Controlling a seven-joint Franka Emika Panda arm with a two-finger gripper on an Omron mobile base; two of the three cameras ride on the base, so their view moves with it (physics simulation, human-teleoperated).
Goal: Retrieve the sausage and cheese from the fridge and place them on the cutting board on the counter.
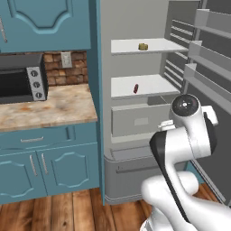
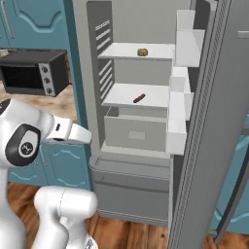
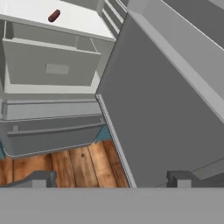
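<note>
I had the fridge (image 1: 135,113) standing open in front of me, its door swung out to the right. The cheese (image 1: 143,46) sat on the upper white shelf (image 1: 167,45), toward the middle, and the sausage (image 1: 135,88) lay on the shelf below it, a little left of centre, directly above the grey drawer (image 1: 140,119). In the right base view I saw the same layout: cheese (image 2: 142,52) up top, sausage (image 2: 139,98) lying at a slant on the lower shelf. The end effector (image 3: 111,178) was spread wide with nothing between its fingertips (image 3: 178,178), well short of both items; it hung low by the inner face of the open door, looking down at the wooden floor (image 3: 70,162) and the fridge's bottom section, with the sausage (image 3: 54,16) far off at the top of the hand view. To the left of the fridge, a black toaster oven (image 1: 22,81) rested on a beige marbled countertop (image 1: 63,108) over teal cabinets.
</note>
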